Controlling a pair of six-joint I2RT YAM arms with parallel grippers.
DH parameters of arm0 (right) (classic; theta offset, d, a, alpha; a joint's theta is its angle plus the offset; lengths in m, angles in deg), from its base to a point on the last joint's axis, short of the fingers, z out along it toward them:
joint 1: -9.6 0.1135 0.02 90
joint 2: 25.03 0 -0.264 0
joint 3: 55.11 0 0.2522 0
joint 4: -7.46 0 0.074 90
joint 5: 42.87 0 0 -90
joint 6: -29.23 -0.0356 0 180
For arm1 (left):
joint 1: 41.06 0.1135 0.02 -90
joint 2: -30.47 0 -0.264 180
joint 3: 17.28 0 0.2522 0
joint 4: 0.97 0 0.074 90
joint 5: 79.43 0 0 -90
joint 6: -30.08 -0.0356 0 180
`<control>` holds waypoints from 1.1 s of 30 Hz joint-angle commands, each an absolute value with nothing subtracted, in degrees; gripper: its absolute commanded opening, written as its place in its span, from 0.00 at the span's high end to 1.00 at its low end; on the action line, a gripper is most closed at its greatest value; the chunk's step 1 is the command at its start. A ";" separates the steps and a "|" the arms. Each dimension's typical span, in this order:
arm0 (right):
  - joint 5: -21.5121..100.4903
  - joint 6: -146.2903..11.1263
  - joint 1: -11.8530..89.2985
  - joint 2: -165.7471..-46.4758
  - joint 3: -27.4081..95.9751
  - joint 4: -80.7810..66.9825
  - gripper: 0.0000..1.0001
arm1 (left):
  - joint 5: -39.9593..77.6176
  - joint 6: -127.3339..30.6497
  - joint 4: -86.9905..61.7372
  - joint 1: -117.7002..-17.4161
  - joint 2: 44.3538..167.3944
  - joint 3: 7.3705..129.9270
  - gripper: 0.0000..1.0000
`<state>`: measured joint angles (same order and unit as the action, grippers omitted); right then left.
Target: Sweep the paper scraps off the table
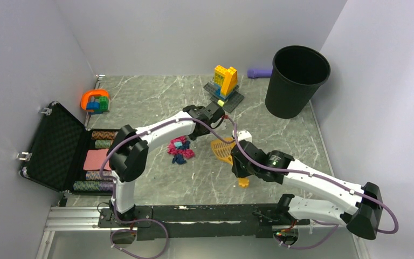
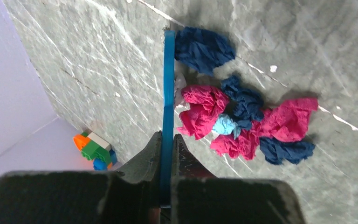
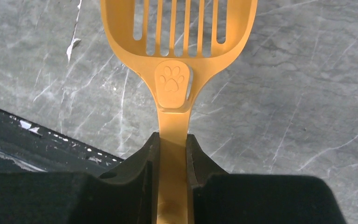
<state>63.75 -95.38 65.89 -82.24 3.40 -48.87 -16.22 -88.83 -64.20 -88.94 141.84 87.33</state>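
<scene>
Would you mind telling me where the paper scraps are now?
From above, the paper scraps lie bunched in the middle of the table, just left of the yellow scoop.

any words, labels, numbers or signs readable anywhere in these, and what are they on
Words, brands, numbers: none can be read in any view.
Only sign: a raised paw print, with no lettering, on the neck of the orange scoop held in the right gripper.
</scene>
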 commanded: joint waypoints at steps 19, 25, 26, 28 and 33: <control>41.81 -87.35 67.14 -104.50 20.52 -56.38 1.00 | -20.26 -77.14 -71.89 -76.86 145.43 100.79 1.00; 42.42 -84.40 68.26 -113.81 30.60 -61.66 1.00 | -18.01 -77.45 -74.65 -76.90 149.47 103.60 1.00; 42.88 -83.60 68.26 -114.98 31.90 -62.61 1.00 | -17.75 -77.30 -75.00 -76.92 149.90 103.81 1.00; 43.59 -81.72 68.39 -117.18 34.25 -64.55 1.00 | -16.94 -76.44 -76.10 -76.78 150.79 104.41 1.00; 43.62 -78.28 68.51 -121.67 38.54 -68.05 1.00 | -10.70 -72.78 -79.49 -76.67 152.49 106.27 1.00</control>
<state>43.18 -82.39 68.21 -119.22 34.39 -62.49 -16.46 -76.59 -75.81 -76.65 152.05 102.69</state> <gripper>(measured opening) 0.221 0.089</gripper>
